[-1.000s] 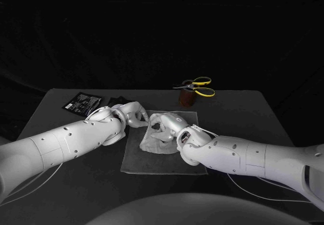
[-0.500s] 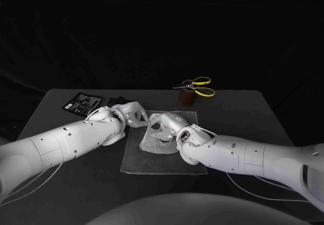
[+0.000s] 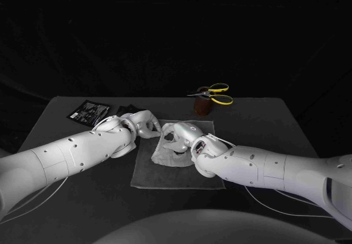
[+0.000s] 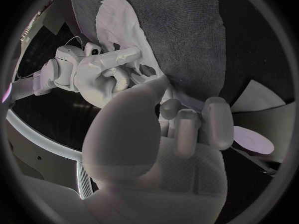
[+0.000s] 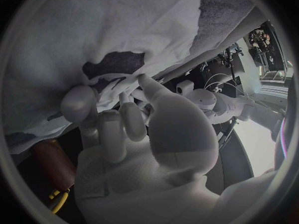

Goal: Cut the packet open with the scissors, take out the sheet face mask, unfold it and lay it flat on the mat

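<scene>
Head view: right hand (image 3: 183, 136) pinches mask (image 3: 165, 158); left hand (image 3: 143, 124) at mask edge, grip unclear.

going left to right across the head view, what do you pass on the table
packet → left hand → right hand → scissors. The sheet mask and the mat overlap the hands, so they are left out of the order.
</scene>
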